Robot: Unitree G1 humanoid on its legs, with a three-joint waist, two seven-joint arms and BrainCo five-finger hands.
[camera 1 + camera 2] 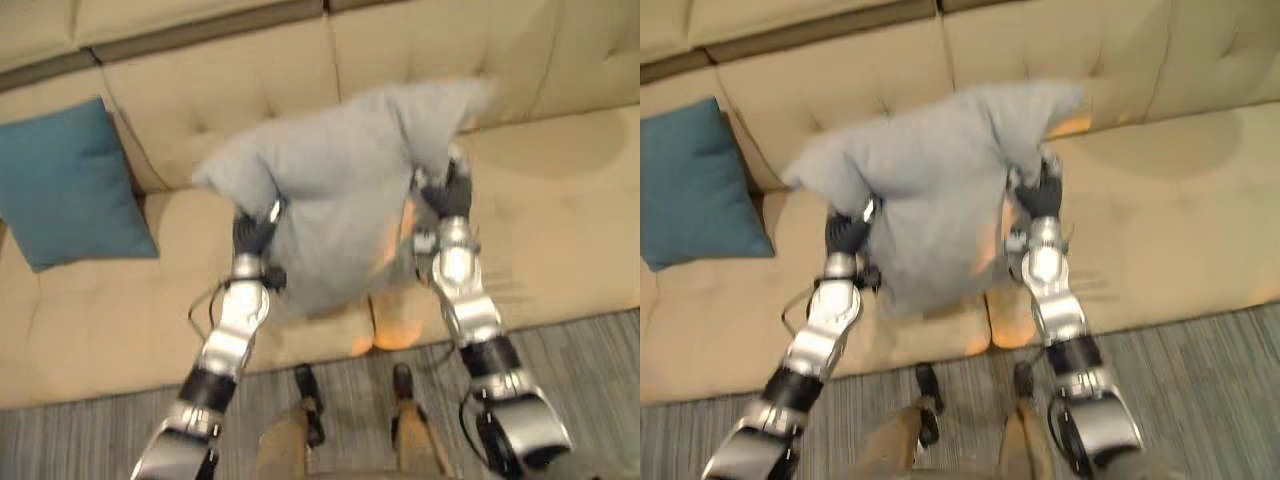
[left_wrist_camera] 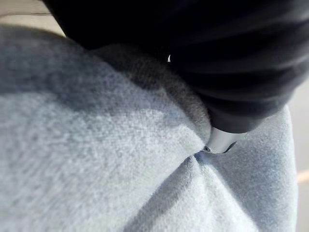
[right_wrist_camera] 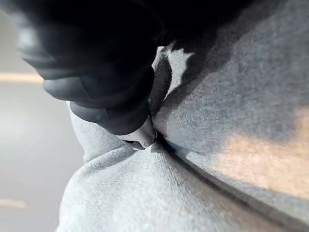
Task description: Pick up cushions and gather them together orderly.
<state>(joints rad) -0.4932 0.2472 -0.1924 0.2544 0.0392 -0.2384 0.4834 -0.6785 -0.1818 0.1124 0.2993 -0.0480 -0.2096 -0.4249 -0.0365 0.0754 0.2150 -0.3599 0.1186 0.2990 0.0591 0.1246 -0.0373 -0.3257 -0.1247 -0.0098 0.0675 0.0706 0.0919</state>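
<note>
A large grey cushion (image 1: 340, 190) hangs in the air over the beige sofa (image 1: 560, 230), held between both hands. My left hand (image 1: 255, 232) grips its lower left edge and my right hand (image 1: 447, 192) grips its right edge. In the left wrist view the grey cloth (image 2: 111, 159) bunches into a fold under the hand's dark cover (image 2: 227, 72). The right wrist view has the same cloth (image 3: 227, 121) creased where the right hand (image 3: 120, 111) pinches it. A teal cushion (image 1: 65, 185) leans against the sofa back at the far left.
The sofa's tufted backrest (image 1: 250, 70) runs across the top. Its seat (image 1: 90, 320) lies bare between the teal cushion and my arms. Grey striped carpet (image 1: 580, 350) shows in front of the sofa.
</note>
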